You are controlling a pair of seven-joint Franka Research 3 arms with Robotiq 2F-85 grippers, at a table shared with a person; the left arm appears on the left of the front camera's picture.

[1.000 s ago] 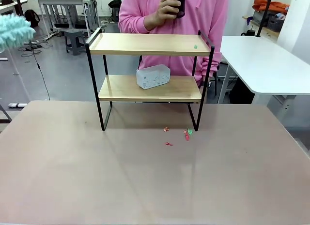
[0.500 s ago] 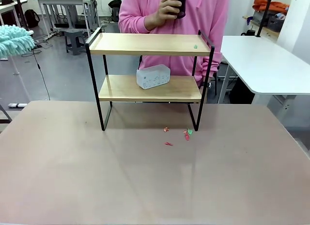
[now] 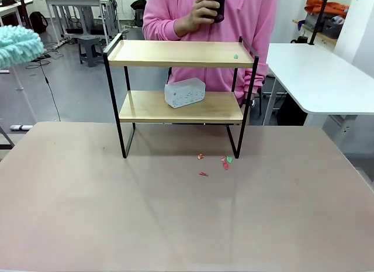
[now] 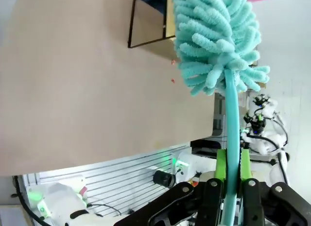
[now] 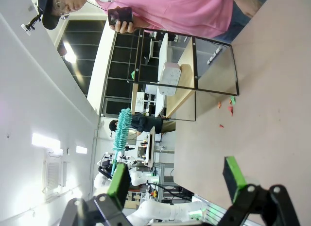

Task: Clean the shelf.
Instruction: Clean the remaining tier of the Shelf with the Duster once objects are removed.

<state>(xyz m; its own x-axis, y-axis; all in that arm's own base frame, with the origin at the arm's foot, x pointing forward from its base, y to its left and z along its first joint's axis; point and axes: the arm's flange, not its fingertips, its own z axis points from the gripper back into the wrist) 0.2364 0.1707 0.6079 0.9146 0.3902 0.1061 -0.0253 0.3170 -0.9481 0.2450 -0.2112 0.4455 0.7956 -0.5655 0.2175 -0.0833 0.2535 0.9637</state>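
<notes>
Shelf (image 3: 178, 52) upright on table (image 3: 175, 225), well ahead of both pincers, at the far side just in front of person (image 3: 245, 26). Two wooden boards level, black frame, feet planted on the tabletop. White box (image 3: 184, 92) on lower board, about mid-span, lying slightly skewed. Small green scrap (image 3: 236, 56) on upper board, at the end on the right pincer's side, near the rail. Red and green scraps (image 3: 225, 162) loose on the table just by the front leg on that same side, a bit nearer the pincers than the shelf itself. Left pincer (image 4: 233, 164) clenched on duster (image 4: 214, 36): teal handle clamped between green pads (image 4: 221, 163), running straight out past the fingertips, fluffy head at the far end, clear of the table. From the left wrist camera, shelf frame far beyond the fingertips, partly hidden behind the duster head; no contact between head and shelf. From the front camera, duster head at the edge on the left arm's side, well apart from the shelf, roughly level with the upper board. Right pincer (image 5: 176, 178) released, fingers (image 5: 118, 180) spread wide, tabletop and shelf far out ahead of the gap. Person's hand (image 3: 198, 10) raised behind the shelf, holding dark object (image 3: 217, 3) at chest height. White side table (image 3: 327, 79) off to the right pincer's side, beyond the main table.
</notes>
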